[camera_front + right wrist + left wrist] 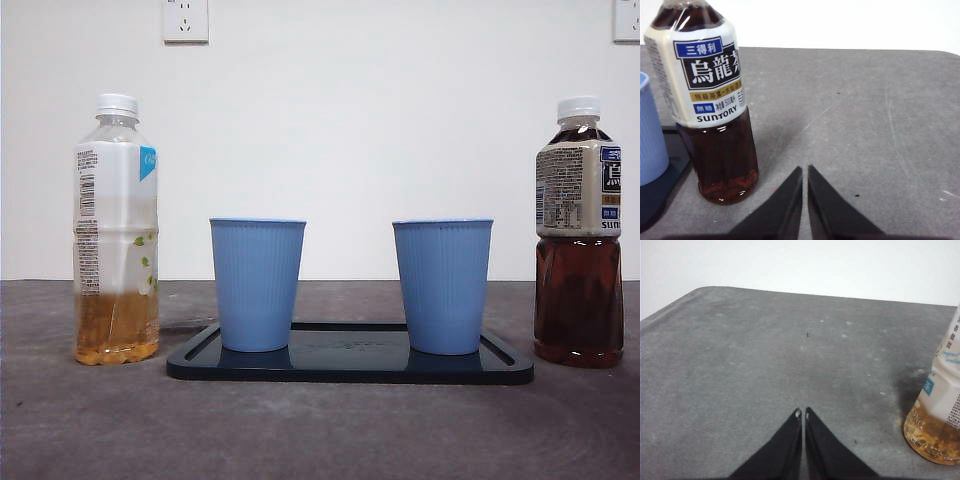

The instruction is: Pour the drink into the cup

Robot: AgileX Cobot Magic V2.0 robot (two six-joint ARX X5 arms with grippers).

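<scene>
Two blue ribbed cups, one on the left (257,284) and one on the right (441,285), stand upright on a black tray (350,368). A capped bottle with a little pale amber drink (116,230) stands left of the tray. A capped dark oolong tea bottle (579,235) stands right of it. My left gripper (802,413) is shut and holds nothing, with the amber bottle (937,417) off to one side. My right gripper (805,170) is shut and holds nothing, beside the dark bottle (710,100). A blue cup (650,135) shows past that bottle. Neither arm shows in the front view.
The table (320,430) is grey and worn, with a white wall behind carrying two sockets (186,20). Bare grey tabletop (765,350) lies ahead of the left gripper, and more of it (865,115) ahead of the right one.
</scene>
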